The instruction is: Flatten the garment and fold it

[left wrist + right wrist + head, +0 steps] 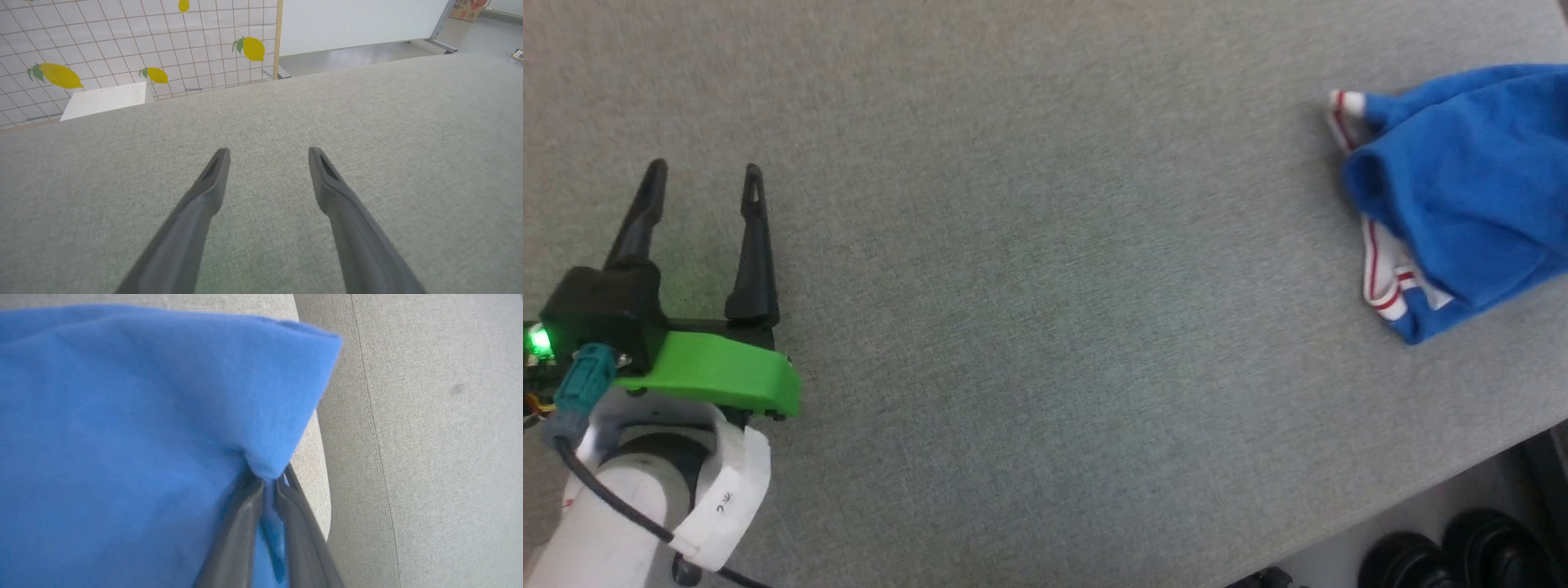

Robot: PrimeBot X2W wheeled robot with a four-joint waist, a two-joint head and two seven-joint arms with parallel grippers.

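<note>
Left jaws stand wide apart over the grey fabric tabletop; the bunched royal-blue jersey garment with red-and-white trim lies well apart, near the front edge. Left wrist view: jaws equally spread. Right wrist view: right jaws clamped on a garment fold.

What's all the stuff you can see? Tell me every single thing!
garment: one, blue with red-and-white trim, bunched at the right
grey surface: one, grey cloth, under the garment
lemon pictures: several, yellow, on the tiled wall beyond the surface
white block: one, white, by that wall
round things: at least two, black, below the surface's edge
left fingers: two, black, spread apart, holding nothing
right fingers: two, dark grey, pinched shut on the garment
</note>
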